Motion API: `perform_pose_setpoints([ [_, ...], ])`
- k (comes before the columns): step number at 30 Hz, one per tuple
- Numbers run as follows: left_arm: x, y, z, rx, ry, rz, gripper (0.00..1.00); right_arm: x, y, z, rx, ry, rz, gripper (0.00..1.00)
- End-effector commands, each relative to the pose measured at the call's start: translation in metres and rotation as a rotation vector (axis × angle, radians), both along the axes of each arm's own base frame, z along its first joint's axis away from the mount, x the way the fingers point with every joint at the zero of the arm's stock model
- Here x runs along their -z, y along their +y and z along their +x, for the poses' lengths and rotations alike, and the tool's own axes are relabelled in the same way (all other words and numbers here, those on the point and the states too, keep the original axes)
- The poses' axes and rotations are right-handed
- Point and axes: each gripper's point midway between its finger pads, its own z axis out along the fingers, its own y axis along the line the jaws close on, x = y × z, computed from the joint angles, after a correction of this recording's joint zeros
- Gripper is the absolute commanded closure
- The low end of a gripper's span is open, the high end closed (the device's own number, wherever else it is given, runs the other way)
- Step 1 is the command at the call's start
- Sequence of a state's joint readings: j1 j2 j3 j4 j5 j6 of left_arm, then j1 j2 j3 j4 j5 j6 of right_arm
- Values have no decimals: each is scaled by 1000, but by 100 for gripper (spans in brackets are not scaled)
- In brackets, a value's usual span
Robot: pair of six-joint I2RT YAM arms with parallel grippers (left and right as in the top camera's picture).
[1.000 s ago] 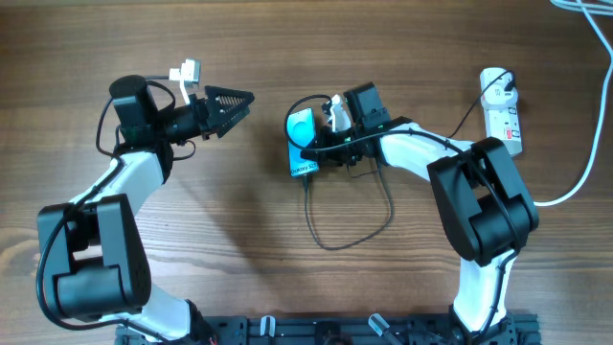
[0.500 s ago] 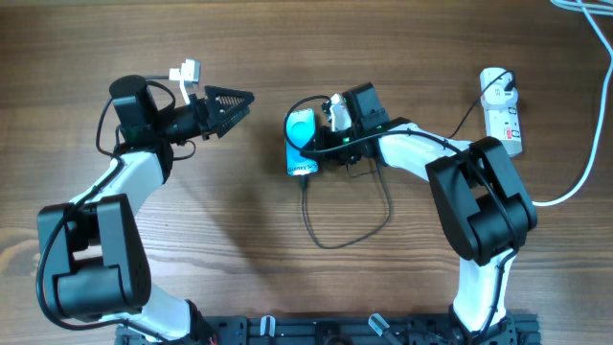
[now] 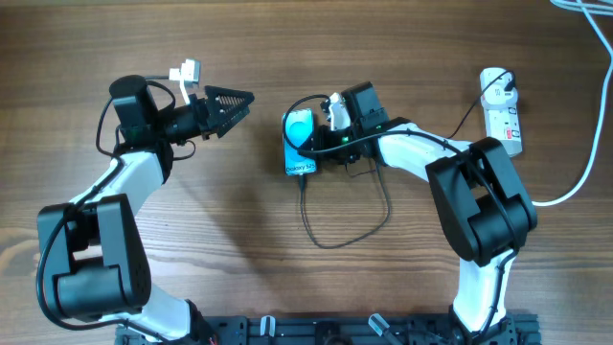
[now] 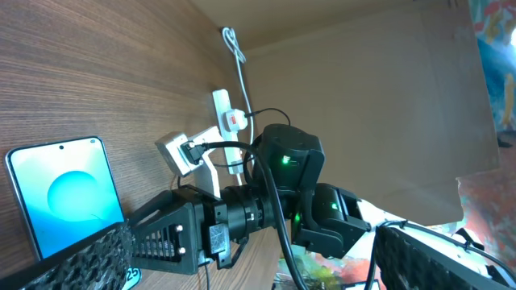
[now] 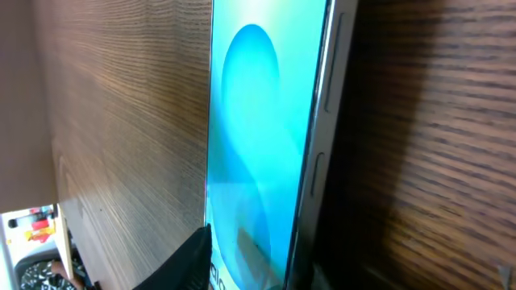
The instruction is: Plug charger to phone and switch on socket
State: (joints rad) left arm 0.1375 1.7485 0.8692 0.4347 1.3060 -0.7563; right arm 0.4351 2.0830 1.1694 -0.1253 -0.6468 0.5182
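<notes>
The phone (image 3: 299,134) lies at mid-table with its turquoise screen up, and it also shows as the phone (image 4: 64,193) and the phone (image 5: 258,145). My right gripper (image 3: 320,144) reaches in from the right at its long edge, open. One fingertip (image 5: 192,262) stands just off the screen and the other is hidden behind the phone. The charger cable (image 3: 335,240) loops from the phone's lower short end to its white plug (image 3: 507,93) in the socket (image 3: 503,120). Whether the small tip is seated I cannot tell. My left gripper (image 3: 235,108) hovers open and empty, left of the phone.
A thick white cable (image 3: 584,163) runs from the socket along the right edge of the table. The socket (image 4: 226,121) and its red mark show far back in the left wrist view. Bare wood lies between the arms and in front of the cable loop.
The right gripper's jaws have parted and the phone has shifted slightly left. The left arm has not moved.
</notes>
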Motion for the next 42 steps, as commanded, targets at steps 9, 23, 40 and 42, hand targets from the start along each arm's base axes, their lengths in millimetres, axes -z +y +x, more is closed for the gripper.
perform_pose_setpoints([
  [9,-9,1,2,1,-45,10,0,36,-22,0,50,7,-141,52],
  [23,-9,1,2,1,-45,10,0,36,-23,1,52,6,-144,21],
  [40,-9,1,2,1,-45,10,0,36,-21,-1,46,8,-140,0],
  [42,-9,1,2,1,-44,10,0,35,-21,0,46,6,-139,0],
])
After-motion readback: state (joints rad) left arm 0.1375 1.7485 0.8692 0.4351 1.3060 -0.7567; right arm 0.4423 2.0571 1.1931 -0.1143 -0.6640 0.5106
